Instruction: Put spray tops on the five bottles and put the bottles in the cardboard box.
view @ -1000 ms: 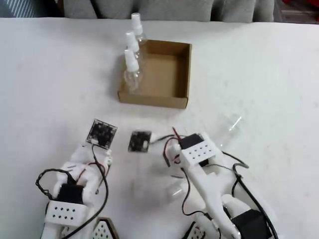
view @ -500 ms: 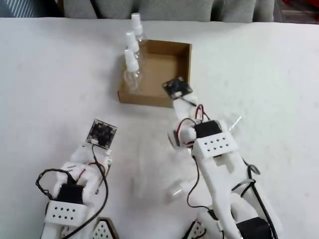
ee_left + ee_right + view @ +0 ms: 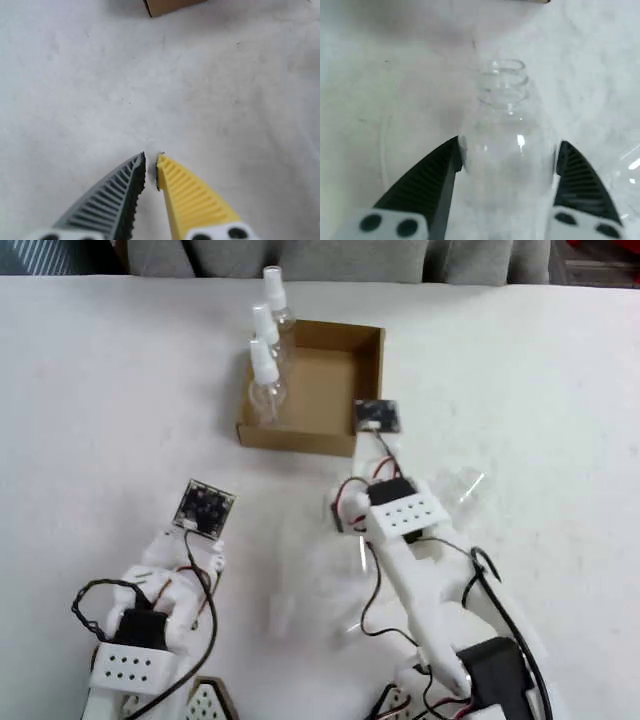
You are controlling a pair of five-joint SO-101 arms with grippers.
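R arm stretched fwd, wrist by near-right corner of the cardboard box (image 3: 300, 436). Right gripper (image 3: 509, 147) fingers clamped on a clear uncapped bottle (image 3: 504, 85) over the worktop (image 3: 600, 60). Left gripper (image 3: 151, 162) low, fingers together. Vs 1 s ago: R arm came fwd from mid-worktop; L arm same.

Bright even light, soft shadows, a glint on the bottle (image 3: 507, 150).
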